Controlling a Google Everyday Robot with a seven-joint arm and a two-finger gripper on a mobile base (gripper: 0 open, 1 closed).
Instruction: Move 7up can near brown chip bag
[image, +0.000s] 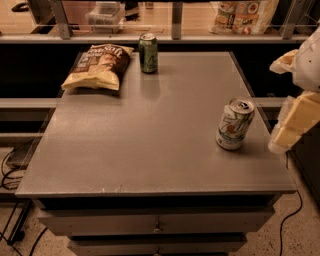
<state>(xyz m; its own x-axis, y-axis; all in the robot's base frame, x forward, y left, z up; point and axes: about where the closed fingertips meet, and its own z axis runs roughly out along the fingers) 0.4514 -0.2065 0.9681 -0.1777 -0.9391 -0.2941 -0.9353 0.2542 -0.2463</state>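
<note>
Two cans, one bag, one hand. White-silver 7up can with green lettering (235, 124) upright at 4 o'clock on grey tabletop (150, 150). Crinkled brown-and-yellow chip bag (100, 66) flat at 11 o'clock, well apart. Dark green can (148, 52) upright at 12 o'clock, beside bag. Pale yellow hand (292, 125) at 3 o'clock of 7up can, near, not touching it; how far open, cannot tell.

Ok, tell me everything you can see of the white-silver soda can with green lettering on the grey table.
The white-silver 7up can looks like metal, with green lettering, a red spot and a silver top. It stands on its base near the right edge of the grey table, toward the front, far from the other items at the back. Only the tabletop touches it. The pale gripper hangs just to its right, apart from it.
</note>
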